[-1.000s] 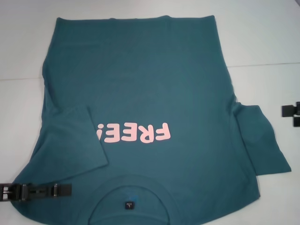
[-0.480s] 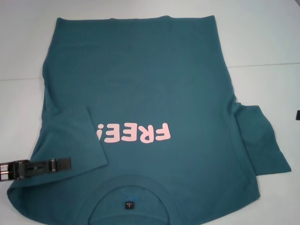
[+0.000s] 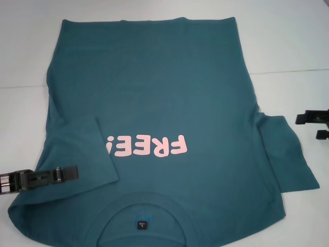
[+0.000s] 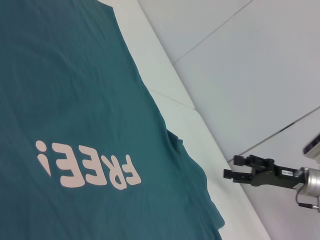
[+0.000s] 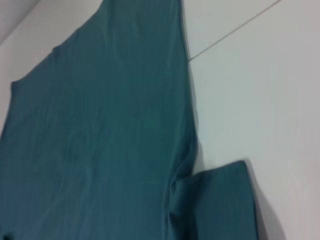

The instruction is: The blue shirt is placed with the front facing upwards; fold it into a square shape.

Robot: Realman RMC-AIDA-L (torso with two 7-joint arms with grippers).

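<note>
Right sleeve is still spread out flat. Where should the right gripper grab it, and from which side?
Pinch the right sleeve at its outer hem, coming in from the robot's right, where the right gripper is. That edge lies flat on the table, free to fold inward over the shirt.

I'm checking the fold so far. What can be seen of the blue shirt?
The blue shirt is dark teal, soft-looking knit, lying flat and front up on the white table, neck toward the robot. Pink "FREE!" lettering crosses the chest; a small black tag sits inside the round collar. Its left sleeve is folded inward over the body; the right sleeve lies spread out. The left end effector is over the folded sleeve; contact is unclear.
</note>
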